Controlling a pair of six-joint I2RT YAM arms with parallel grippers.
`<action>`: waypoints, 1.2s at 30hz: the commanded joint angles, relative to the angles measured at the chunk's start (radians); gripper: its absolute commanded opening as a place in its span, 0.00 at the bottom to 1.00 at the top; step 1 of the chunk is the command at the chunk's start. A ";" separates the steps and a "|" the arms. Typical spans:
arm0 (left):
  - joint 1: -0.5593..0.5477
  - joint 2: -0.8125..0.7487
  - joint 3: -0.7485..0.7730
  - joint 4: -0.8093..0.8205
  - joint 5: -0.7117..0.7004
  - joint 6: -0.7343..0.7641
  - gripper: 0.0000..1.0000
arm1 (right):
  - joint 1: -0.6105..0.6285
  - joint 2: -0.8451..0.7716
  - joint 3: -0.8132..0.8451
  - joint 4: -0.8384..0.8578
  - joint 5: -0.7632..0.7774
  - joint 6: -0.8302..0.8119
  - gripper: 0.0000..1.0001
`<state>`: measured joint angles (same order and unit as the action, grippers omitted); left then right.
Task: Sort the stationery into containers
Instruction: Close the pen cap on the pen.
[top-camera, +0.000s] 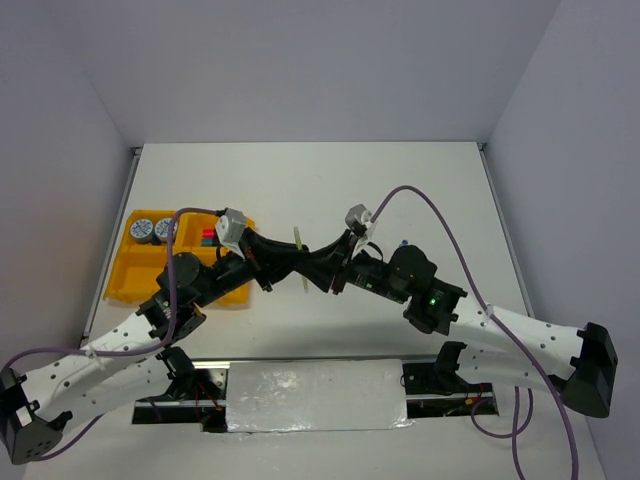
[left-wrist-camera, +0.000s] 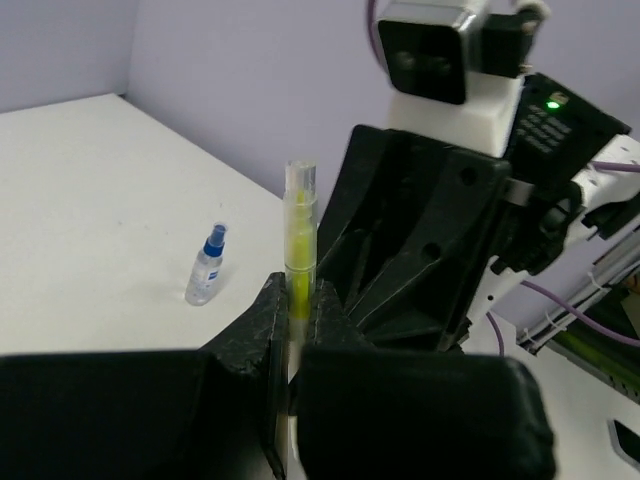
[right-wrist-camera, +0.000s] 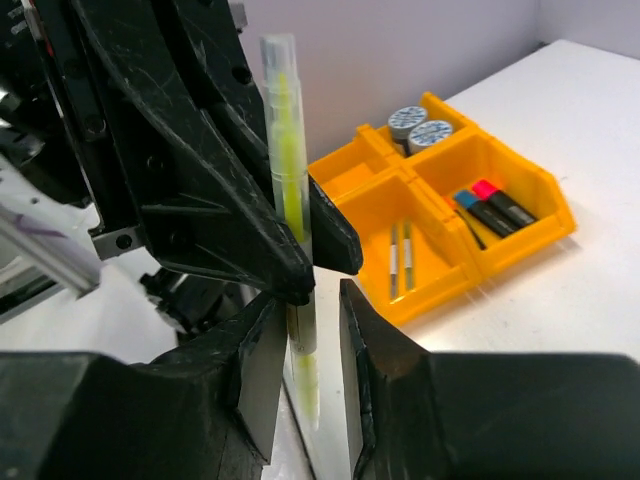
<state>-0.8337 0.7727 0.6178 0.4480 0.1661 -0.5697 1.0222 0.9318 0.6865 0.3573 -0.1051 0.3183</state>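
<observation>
Walls: plain pale lilac, closing the scene on three sides.
Tabletop (top-camera: 320, 190): white; my two arms meet above its middle.
Tray (right-wrist-camera: 440, 290): yellow-orange, four compartments, on the left part of the tabletop, well apart from where my arms meet.
Tray contents: two round tins (right-wrist-camera: 420, 127) in one compartment, markers (right-wrist-camera: 490, 208) with blue and pink caps in a second, two thin pens (right-wrist-camera: 400, 258) in a third.
Left end effector (left-wrist-camera: 298, 300): fingers pressed together on the barrel of the highlighter.
Right end effector (right-wrist-camera: 312, 310): fingers apart, flanking the same barrel with a gap showing; no grip, as I judge it.
Highlighter (right-wrist-camera: 283, 130): clear barrel with a yellow-green core, held off the tabletop between both end effectors, long axis near vertical.
Bottle (left-wrist-camera: 207, 268): small, blue-capped, standing alone on the tabletop on my right arm's side.
Governing relation: the tray lies to the left of the highlighter and my left arm is the nearer to it. That arm would carry, tipping the long axis flat along a compartment.
</observation>
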 joint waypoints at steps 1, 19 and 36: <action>-0.001 -0.032 0.060 0.081 0.125 0.056 0.00 | -0.010 0.019 0.025 0.097 -0.074 0.018 0.33; -0.001 0.006 0.293 -0.182 -0.083 0.113 0.72 | -0.013 0.028 0.041 0.104 -0.117 0.024 0.00; -0.001 0.083 0.390 -0.387 -0.071 0.094 0.42 | -0.016 0.050 0.099 0.055 -0.094 0.011 0.00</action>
<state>-0.8322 0.8574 0.9817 0.0540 0.0654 -0.4778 1.0115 0.9768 0.7330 0.4000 -0.2127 0.3470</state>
